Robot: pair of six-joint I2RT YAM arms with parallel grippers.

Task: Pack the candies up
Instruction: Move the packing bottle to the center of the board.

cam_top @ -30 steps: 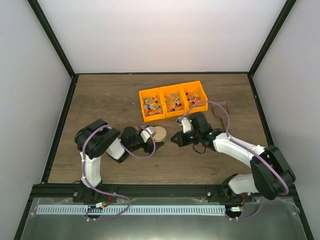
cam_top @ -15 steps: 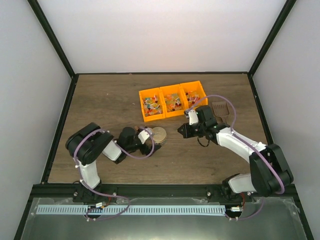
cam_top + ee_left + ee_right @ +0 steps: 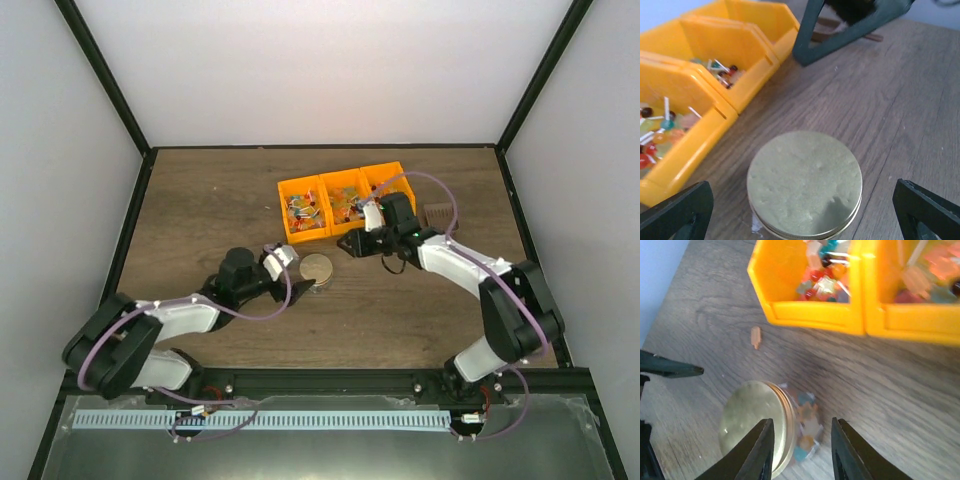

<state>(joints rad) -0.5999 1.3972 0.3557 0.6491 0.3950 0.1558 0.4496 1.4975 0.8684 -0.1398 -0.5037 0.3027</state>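
1. Found candies (image 3: pixel 822 275) loose in all three orange bins (image 3: pixel 810 320) at mid-worktop (image 3: pixel 200 200); noted more behind the clear wall of the jar (image 3: pixel 807 427), just in front of the bins.
2. Noted jar apparently upright, capped by a round lid (image 3: pixel 805 182); cannot tell whether seated fully.
3. Logged one small pale piece (image 3: pixel 756 336) on bare wood between jar and bins; possibly a stray candy.
4. Found left gripper (image 3: pixel 802 200) spread wide, one finger on either side of the jar, touching nothing.
5. Found right gripper (image 3: pixel 801 440) likewise parted and empty, hovering beside the jar, near the bins' front wall.
6. Judged step in hand: securing the filled jar.
7. Recommend closing the left gripper on the glass below the lid, centred, to avoid tipping.
8. Recommend pressing or turning the lid with the right gripper only once the jar is held firm, keeping clear of the bins' front edge throughout.
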